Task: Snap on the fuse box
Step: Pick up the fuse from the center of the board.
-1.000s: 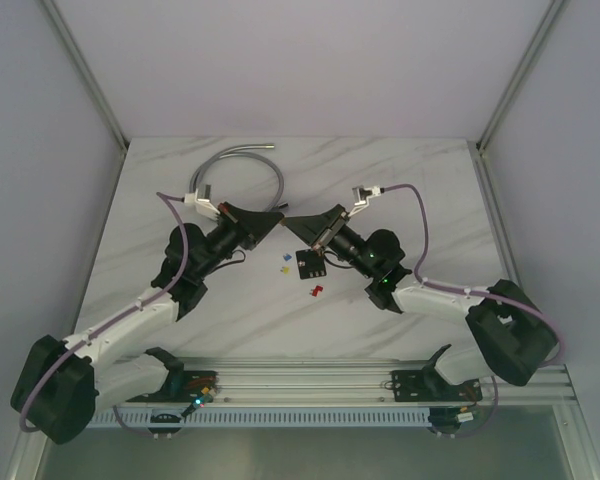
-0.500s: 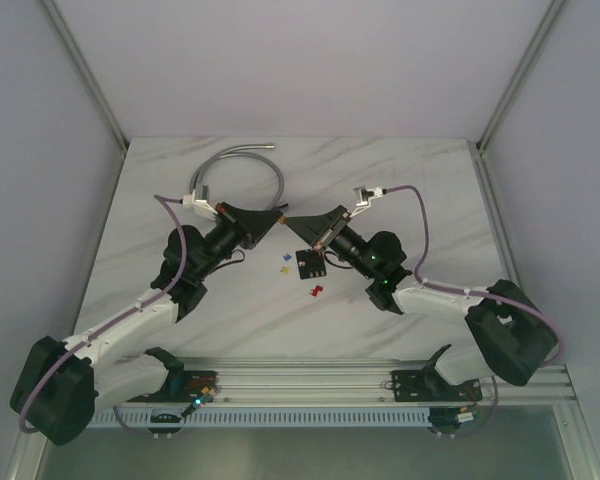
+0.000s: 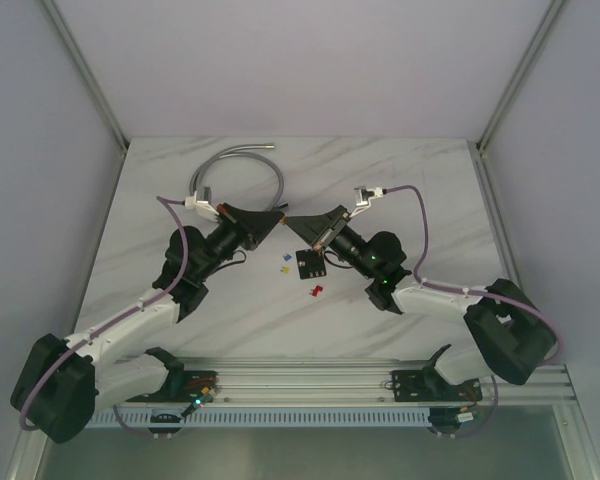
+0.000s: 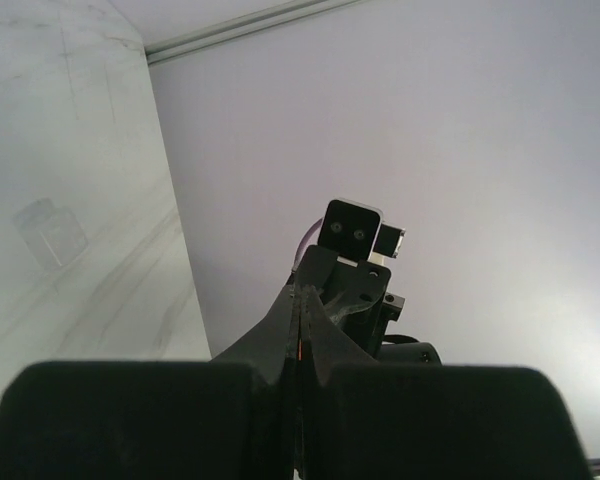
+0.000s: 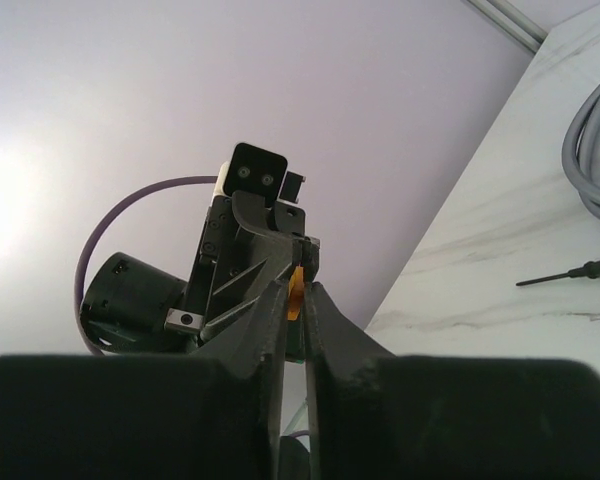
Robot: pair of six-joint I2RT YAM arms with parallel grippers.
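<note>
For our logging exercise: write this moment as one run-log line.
left gripper: shut; right gripper: pinching orange piece; fuse box: on table, untouched

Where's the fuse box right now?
In the top view, the fuse box lies mid-table, just on the near side of the right gripper. A yellow fuse is to its left and a red fuse is nearer the bases.

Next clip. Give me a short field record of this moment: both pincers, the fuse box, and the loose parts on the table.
left pincer: shut, tip to tip with the right one
right pincer: closed on a small orange piece
fuse box: on the table beside the right arm, unheld
loose fuses: yellow, blue, red, near the fuse box
clear cover: lying on the table, unheld
</note>
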